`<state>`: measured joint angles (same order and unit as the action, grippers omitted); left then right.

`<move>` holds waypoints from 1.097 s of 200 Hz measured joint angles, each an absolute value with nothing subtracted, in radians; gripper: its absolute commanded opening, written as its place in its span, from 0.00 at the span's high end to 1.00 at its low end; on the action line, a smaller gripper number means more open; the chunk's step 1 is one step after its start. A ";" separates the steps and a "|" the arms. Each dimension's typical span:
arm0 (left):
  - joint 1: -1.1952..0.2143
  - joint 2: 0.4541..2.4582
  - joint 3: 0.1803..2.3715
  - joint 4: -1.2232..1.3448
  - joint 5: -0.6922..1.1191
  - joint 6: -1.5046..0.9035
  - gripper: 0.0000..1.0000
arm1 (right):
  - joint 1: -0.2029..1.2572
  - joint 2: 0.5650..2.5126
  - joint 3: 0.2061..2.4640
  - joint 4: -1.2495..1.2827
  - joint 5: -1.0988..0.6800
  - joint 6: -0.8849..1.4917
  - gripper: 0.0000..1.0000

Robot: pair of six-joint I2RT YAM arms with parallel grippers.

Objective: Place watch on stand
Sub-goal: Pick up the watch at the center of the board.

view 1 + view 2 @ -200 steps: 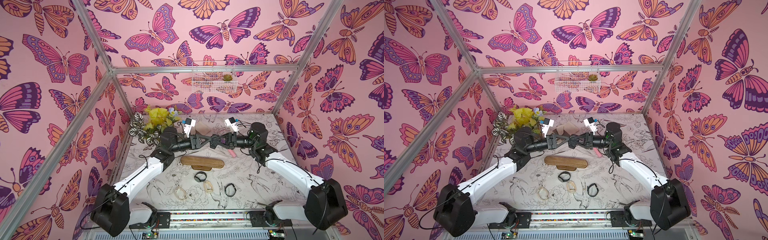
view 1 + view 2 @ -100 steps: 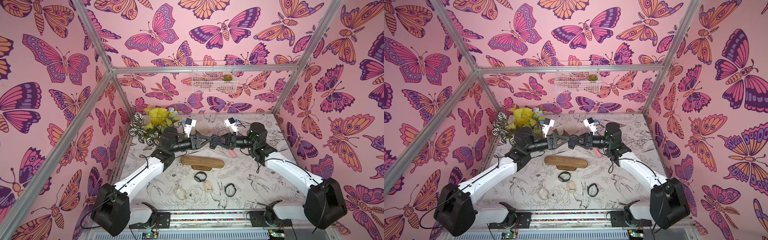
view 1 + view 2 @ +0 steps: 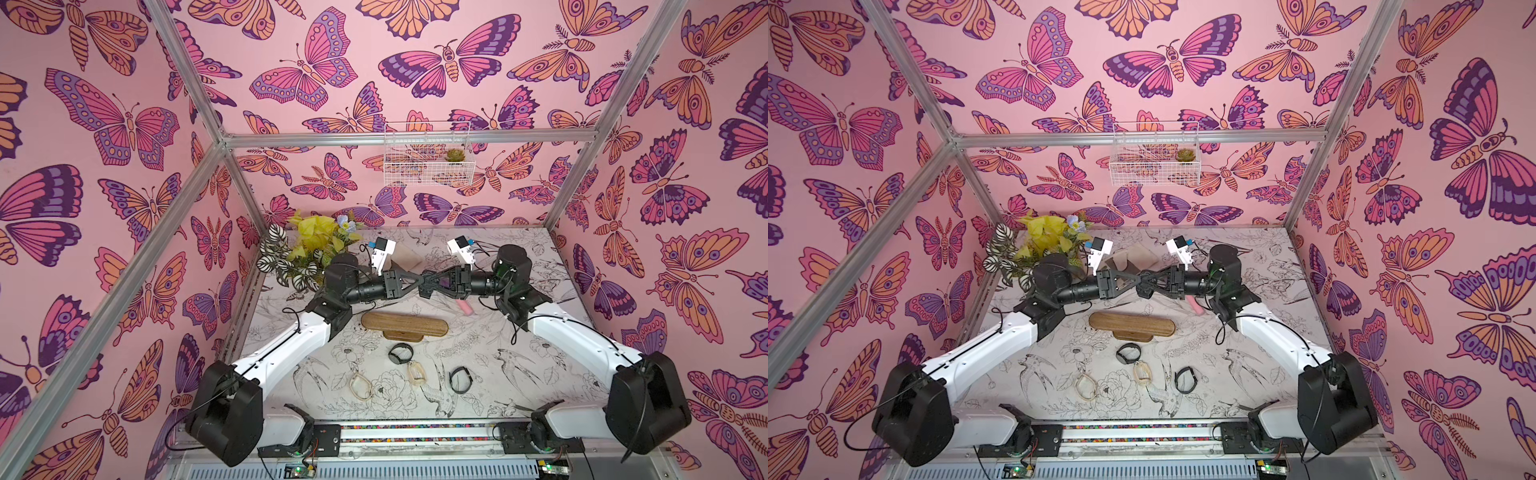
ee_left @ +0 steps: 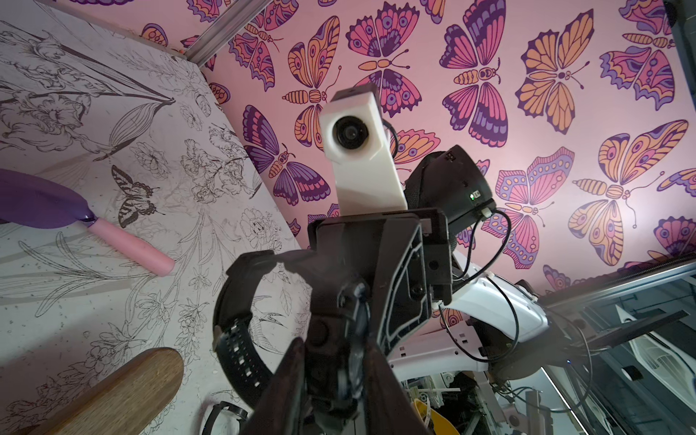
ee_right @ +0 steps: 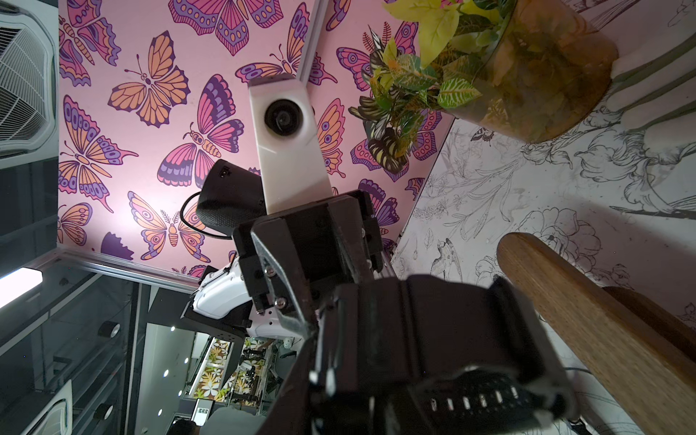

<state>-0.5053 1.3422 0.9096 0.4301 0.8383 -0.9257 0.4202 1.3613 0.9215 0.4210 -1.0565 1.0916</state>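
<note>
The left gripper [image 3: 417,283] and the right gripper [image 3: 430,286] meet tip to tip in mid-air over the middle of the table [image 3: 519,365], with the watch [image 4: 235,346] between them. In the left wrist view the left gripper's fingers sit close together, pinching the watch beside its case, and the black strap curls out in a loop to one side. In the right wrist view the watch hides the right gripper's own fingers, so it cannot be told whether that gripper clamps the watch or stands loose.

The watch hangs clear of the table, above and slightly far of the stand [image 3: 405,325], not touching it. The stand lies left to right across the table.

Near of the stand lie a second black watch [image 3: 401,354], a third black watch [image 3: 460,379] further right, a pale band [image 3: 417,372] between them and a second pale band [image 3: 360,385] to the left. A pink stick [image 3: 464,307] lies right of the stand.

The table is white, printed with black line drawings of flowers and birds. A leafy plant [image 3: 307,249] stands in the far left corner. Pink butterfly wallpaper [image 3: 124,124] covers the walls inside a metal frame [image 3: 407,139]. A white wire basket [image 3: 428,174] on the far wall holds a small green succulent [image 3: 455,155].
</note>
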 measured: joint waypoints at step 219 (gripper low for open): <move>-0.491 1.345 0.902 0.456 0.843 -0.968 0.34 | 0.414 1.355 0.935 0.360 -1.057 1.051 0.81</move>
